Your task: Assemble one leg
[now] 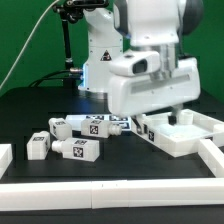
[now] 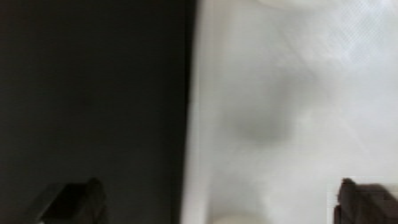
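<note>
Gripper (image 2: pixel 219 205) spread wide, empty, low over the panel (image 1: pixel 195 128) edge. Legs (image 1: pixel 80 148) lie loose. I judge pickup pending: lower over the panel's edge, straddle, clamp.

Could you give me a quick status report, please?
Fingers open, empty, above the white panel's edge. Legs loose on the table, none gripped. Nothing seen in the way.
</note>
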Controlling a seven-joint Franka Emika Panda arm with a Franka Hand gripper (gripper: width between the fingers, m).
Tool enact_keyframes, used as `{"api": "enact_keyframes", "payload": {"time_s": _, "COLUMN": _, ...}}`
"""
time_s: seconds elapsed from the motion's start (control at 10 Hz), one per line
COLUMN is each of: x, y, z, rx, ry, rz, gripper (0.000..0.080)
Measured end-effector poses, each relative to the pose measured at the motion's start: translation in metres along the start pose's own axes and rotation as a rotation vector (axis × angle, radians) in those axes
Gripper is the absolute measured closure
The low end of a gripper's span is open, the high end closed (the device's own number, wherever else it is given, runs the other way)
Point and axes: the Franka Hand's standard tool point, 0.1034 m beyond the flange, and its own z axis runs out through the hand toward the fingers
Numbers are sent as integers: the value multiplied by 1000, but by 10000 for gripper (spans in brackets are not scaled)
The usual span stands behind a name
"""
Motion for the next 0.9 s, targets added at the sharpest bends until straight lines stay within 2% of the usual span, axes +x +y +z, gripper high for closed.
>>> {"api": "enact_keyframes", "payload": {"time_s": 0.2, "x": -5, "y": 3, "z": 9, "rx": -1, "ry": 1, "rz": 9, "gripper": 151}}
{"api": "enact_keyframes", "payload": {"time_s": 0.4, "x": -6, "y": 5, "z": 10, "rx": -1, "ry": -1, "rz": -5, "gripper": 151}}
{"api": "enact_keyframes", "payload": {"time_s": 0.6, "x": -6, "y": 4, "z": 10, "rx": -1, "ry": -1, "rz": -5, "gripper": 395}}
{"api": "enact_keyframes", "payload": {"time_s": 0.7, "x": -6, "y": 4, "z": 10, "rx": -1, "ry": -1, "rz": -5, "gripper": 395}}
{"api": "enact_keyframes", "payload": {"time_s": 0.8, "x": -6, "y": 5, "z": 10, "rx": -1, "ry": -1, "rz": -5, "gripper": 613}}
{"api": "enact_keyframes", "payload": {"time_s": 0.9, "x": -6, "y": 5, "z": 10, "rx": -1, "ry": -1, "rz": -4, "gripper": 734}}
